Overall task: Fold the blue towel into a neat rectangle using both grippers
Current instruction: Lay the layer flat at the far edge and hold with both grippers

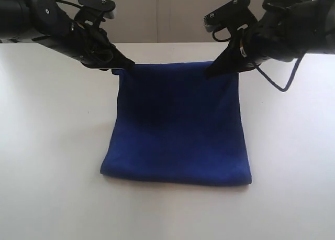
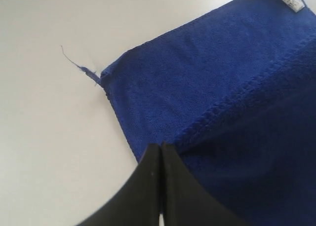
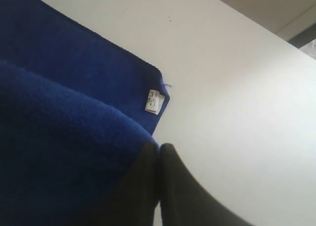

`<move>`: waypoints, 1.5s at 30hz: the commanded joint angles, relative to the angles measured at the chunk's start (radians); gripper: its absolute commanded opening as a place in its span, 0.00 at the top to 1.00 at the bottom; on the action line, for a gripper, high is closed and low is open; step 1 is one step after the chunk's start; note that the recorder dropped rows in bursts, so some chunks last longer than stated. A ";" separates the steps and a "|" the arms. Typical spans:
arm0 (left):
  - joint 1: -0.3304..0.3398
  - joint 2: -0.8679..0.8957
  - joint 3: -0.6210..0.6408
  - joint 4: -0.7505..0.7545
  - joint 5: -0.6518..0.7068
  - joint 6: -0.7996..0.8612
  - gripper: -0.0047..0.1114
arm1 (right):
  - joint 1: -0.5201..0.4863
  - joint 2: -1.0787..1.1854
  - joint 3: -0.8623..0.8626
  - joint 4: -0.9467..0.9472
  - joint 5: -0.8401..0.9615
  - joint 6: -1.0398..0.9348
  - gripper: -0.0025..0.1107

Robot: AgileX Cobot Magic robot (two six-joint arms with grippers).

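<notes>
**Towel doubled, both raised corners pinched**

Towel [image 1: 178, 130] lies mid-table [image 1: 52, 145], doubled over, with the fold at the edge nearest the exterior camera. The top layer slopes up toward the far side, held off the lower layer. Your left gripper [image 1: 127, 67] is clamped on that layer's far left corner, and your right gripper [image 1: 212, 72] on its far right corner. The lower layer lies flat, with the tag [image 3: 154, 100] at one far corner and a loose thread [image 2: 78, 64] at the other.

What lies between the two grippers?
Only the blue towel, its raised edge running from the left gripper to the right gripper, in the exterior view.
</notes>
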 commanded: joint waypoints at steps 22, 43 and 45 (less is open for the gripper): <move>0.023 0.132 -0.188 0.006 0.084 -0.027 0.96 | -0.042 0.106 -0.104 -0.010 -0.027 0.015 0.98; 0.050 0.297 -0.356 0.020 0.104 -0.057 0.96 | -0.085 0.271 -0.226 -0.010 -0.060 0.023 0.98; 0.050 0.318 -0.356 0.020 0.086 -0.057 0.96 | -0.089 0.289 -0.239 -0.012 -0.065 0.023 0.98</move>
